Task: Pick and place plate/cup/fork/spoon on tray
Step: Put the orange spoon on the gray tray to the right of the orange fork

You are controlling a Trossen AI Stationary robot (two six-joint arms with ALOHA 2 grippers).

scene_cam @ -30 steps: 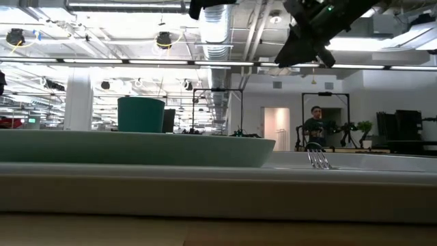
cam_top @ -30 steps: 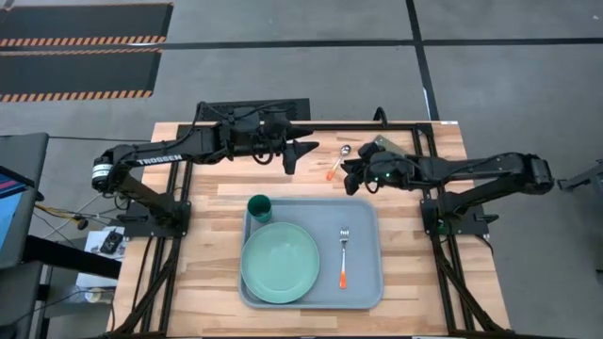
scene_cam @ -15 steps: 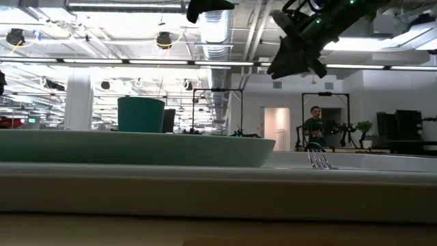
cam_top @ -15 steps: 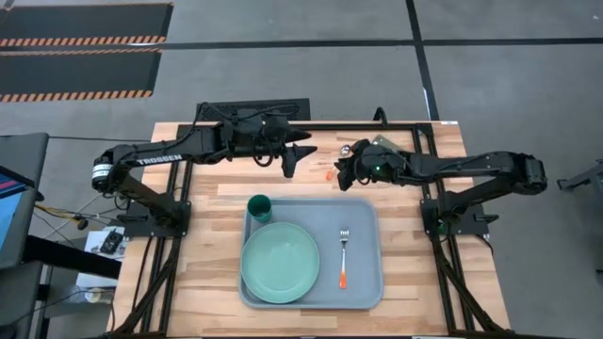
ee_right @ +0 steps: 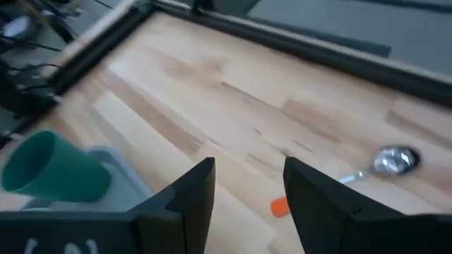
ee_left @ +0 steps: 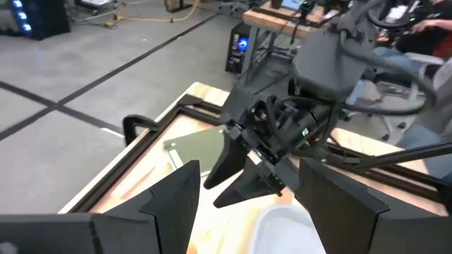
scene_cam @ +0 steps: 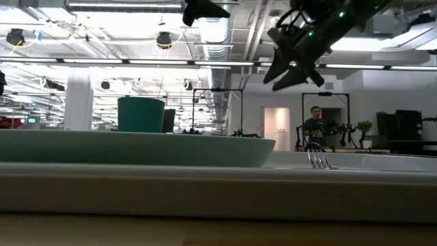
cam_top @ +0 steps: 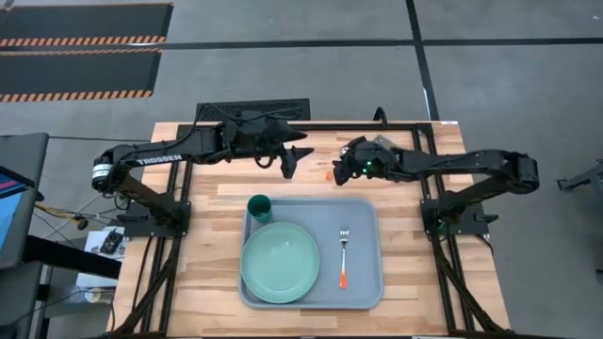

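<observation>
Sliding leftward along the far part of the counter (cam_top: 207,282) since a second ago, our right claw (cam_top: 341,169) is now hanging directly over the spoon (ee_right: 353,176), which was lying plainly in sight before. Nearest us, we are seeing the tray (cam_top: 363,287) sitting on the wood with the plate (cam_top: 280,262) resting in its left half, the cup (cam_top: 259,207) standing upright in its far-left corner just beyond the plate, and the fork (cam_top: 344,257) lying lengthwise in its right half, tines pointing away from us. Past the tray's far edge, our right claw is holding its fingers (ee_right: 191,197) spread apart, gripping nothing; the spoon is lying flat on the bare wood outside the tray, its silver bowl showing to the right of those fingers and part of its orange handle between them in the right wrist view. Farther left at the same depth, our left claw (cam_top: 293,158) is hovering above the counter with its fingers (ee_left: 176,204) also spread, holding nothing.
</observation>
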